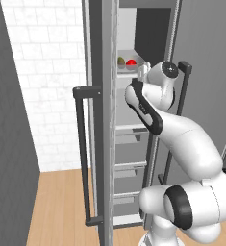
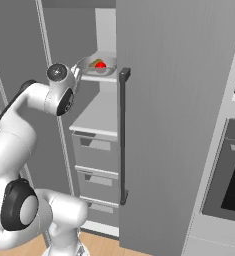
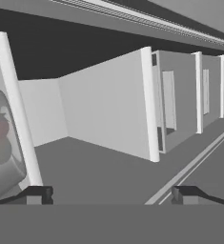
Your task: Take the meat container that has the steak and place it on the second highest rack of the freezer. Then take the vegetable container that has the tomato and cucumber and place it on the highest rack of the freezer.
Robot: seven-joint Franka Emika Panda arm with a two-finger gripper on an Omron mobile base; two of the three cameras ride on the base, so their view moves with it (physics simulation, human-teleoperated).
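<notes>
- Now the bowl [image 2: 96,67] with the tomato [image 2: 101,64] and the cucumber [image 2: 95,62] is sitting on the top rack [image 2: 101,77] of the freezer [image 2: 174,125], in the upper middle of the right base view.
- In the left base view the tomato [image 1: 131,62] and the cucumber [image 1: 120,61] are showing in the upper middle of the frame, just left of the white wrist.
- The gripper [image 3: 111,195] is standing wide open and holding nothing; its two dark tips are rising at the bottom of the hand view, well apart from each other.
- In the hand view the bowl [image 3: 6,157] is lying at the left edge, seen through its clear wall, beside the left tip and not between the tips.
- The second rack [image 2: 96,117] is looking bare in the middle of the right base view, just above the drawers [image 2: 94,152]. I am not seeing the steak or its container there.
- I am judging the bowl as light and stiff, with a smooth rim that can be slippery. The best hold is probably on the rim wall, one finger inside and one outside.
- The tomato is round and can roll, so the bowl should be kept level.
</notes>
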